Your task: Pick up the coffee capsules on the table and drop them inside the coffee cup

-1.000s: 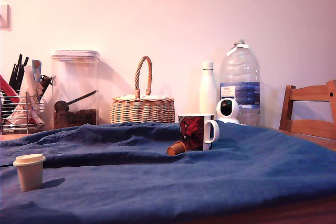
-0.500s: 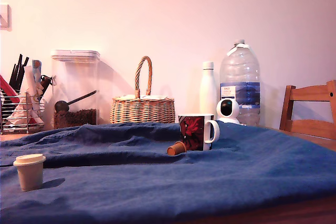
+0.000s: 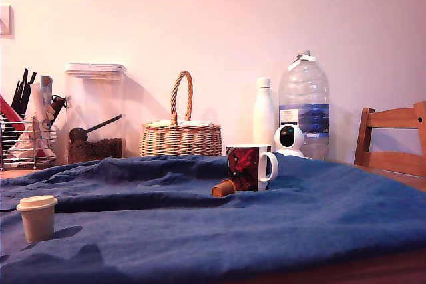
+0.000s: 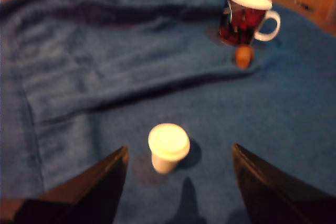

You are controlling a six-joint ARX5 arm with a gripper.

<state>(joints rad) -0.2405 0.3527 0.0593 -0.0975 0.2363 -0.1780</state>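
Note:
A cream-beige coffee capsule point(image 3: 38, 217) stands upright on the blue-draped table point(image 3: 299, 217), near the front at the exterior view's left. An orange-brown capsule point(image 3: 224, 188) lies on its side, touching or nearly touching the coffee cup point(image 3: 249, 167), a red-and-black mug with a white handle. In the wrist view my gripper point(image 4: 179, 153) is open, its dark fingers point(image 4: 100, 182) spread wide on either side of the cream capsule point(image 4: 168, 148) and apart from it. Farther off are the orange capsule point(image 4: 243, 56) and the cup point(image 4: 245, 17) on the cloth point(image 4: 79, 77). The exterior view does not show the gripper.
Along the back stand a wire rack point(image 3: 26, 131), a clear canister point(image 3: 95, 114), a wicker basket point(image 3: 181, 138), a white bottle point(image 3: 263, 114), a large water bottle point(image 3: 304, 104) and a small white camera point(image 3: 289, 139). A wooden chair point(image 3: 393, 141) is at the exterior view's right.
Both capsules and the cup stay where they were. A faint shadow has appeared on the cloth in front of the cream capsule.

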